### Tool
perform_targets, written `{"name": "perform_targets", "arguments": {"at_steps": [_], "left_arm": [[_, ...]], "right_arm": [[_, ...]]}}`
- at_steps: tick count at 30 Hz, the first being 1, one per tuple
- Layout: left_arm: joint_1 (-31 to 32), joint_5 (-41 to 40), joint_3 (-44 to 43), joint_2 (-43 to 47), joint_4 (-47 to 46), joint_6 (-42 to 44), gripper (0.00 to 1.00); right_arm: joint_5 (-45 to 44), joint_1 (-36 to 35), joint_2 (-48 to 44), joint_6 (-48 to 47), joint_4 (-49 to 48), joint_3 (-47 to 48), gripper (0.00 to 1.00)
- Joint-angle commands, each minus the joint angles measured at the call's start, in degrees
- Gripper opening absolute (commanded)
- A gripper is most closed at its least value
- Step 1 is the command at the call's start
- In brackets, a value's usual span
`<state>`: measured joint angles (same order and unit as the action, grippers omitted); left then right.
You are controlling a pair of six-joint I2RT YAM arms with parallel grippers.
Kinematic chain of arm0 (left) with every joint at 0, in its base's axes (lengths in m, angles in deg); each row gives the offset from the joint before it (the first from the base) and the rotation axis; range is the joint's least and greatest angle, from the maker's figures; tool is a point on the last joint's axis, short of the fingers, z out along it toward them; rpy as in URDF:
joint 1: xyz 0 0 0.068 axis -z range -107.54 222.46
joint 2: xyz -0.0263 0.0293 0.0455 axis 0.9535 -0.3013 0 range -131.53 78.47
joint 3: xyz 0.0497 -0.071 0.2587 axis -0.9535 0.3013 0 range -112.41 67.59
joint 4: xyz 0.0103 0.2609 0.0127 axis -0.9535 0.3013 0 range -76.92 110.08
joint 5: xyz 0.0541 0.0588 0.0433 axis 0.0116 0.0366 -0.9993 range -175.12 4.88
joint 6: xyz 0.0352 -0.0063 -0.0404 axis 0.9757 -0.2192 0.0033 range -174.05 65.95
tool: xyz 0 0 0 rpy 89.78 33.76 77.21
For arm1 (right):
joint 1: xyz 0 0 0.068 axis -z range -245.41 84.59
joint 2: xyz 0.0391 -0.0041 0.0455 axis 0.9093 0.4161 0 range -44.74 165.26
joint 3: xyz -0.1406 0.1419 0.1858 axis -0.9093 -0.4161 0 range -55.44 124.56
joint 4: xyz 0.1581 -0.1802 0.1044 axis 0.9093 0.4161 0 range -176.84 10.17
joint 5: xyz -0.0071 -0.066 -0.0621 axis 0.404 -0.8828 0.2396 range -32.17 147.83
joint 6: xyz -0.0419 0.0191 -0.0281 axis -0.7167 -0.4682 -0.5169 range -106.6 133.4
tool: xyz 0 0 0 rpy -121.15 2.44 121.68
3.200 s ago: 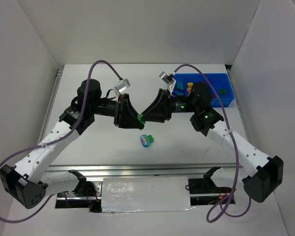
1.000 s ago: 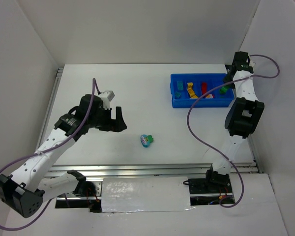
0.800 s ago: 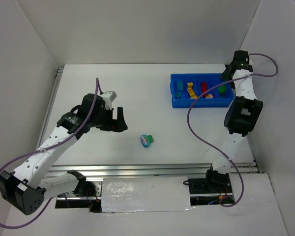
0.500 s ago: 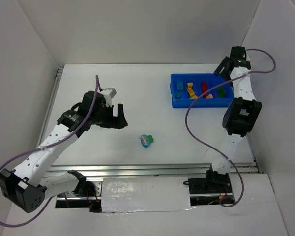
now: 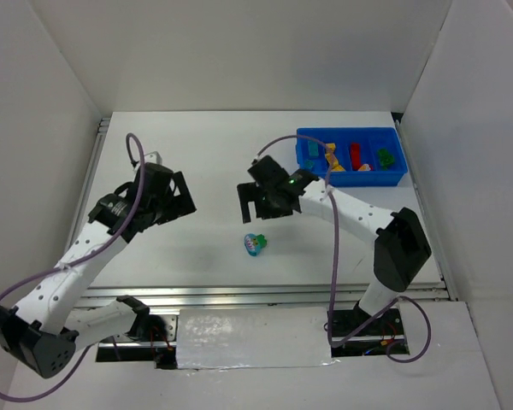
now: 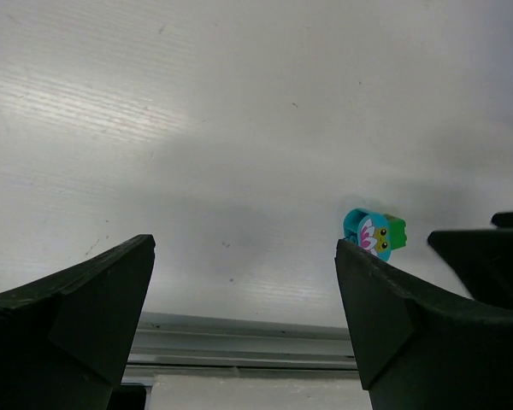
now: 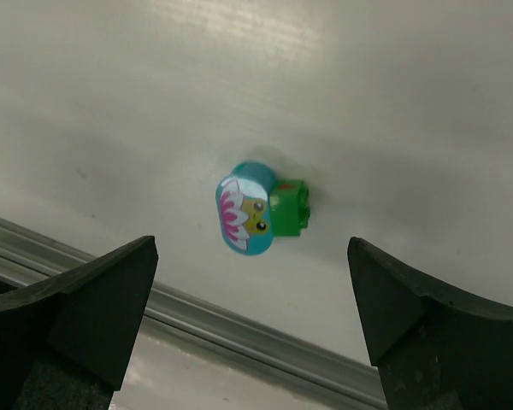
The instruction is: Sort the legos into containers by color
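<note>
Left gripper (image 5: 185, 197) hangs left of centre, jaws spread wide, nothing between them. Its wrist view catches the near rail (image 6: 239, 337) and the loose lego (image 6: 374, 235) off to the right. Only the top view gives us the whole blue tray (image 5: 350, 181) at far right, with sorted bricks (image 5: 356, 154) in cyan, yellow, red and green, each colour in its own compartment.

Right gripper (image 5: 263, 213) is also wide and empty, just far of the loose lego. A second ago we had that arm at the tray's right end; it has swung to centre.

The lego is unmoved on the table (image 5: 205, 145), near centre. It is a cyan rounded piece with a pink-petalled face and a green brick behind.
</note>
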<state>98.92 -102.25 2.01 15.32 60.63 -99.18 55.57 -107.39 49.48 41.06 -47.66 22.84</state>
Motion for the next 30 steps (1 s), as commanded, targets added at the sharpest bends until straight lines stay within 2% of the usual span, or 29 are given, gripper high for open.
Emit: {"name": "perform_targets", "arguments": {"at_steps": [1,7,14,19,26,29,30], "left_arm": [[-0.53,-4.15,2.38,5.14,1.59,-4.89,1.0],[-0.79,1.82,7.74,8.84,-1.23,-3.4,1.0],[-0.79,7.89,9.77,8.93,-4.66,-0.58,0.99],[-0.79,10.01,10.65,8.4,-5.28,0.83,0.99],[-0.79,9.83,12.06,10.77,-4.84,0.83,1.0],[-0.79,9.57,11.53,10.77,-4.05,1.27,0.99],[-0.79,9.57,11.44,10.69,-3.96,1.44,0.99]], "right_arm": [[-8.06,-6.61,0.61,4.93,3.17,-1.11,1.0],[-11.61,-14.27,5.27,7.58,3.27,-3.31,1.0],[-17.25,-14.54,9.76,6.71,3.19,-1.29,1.0],[-16.55,-14.01,12.66,4.86,1.34,-1.73,1.0],[-11.8,-12.7,15.55,1.96,-6.12,-5.33,0.99],[-10.14,-12.17,15.39,-0.41,-10.16,-7.35,0.95],[-9.52,-11.99,15.3,-1.11,-11.04,-7.87,0.85]]}}
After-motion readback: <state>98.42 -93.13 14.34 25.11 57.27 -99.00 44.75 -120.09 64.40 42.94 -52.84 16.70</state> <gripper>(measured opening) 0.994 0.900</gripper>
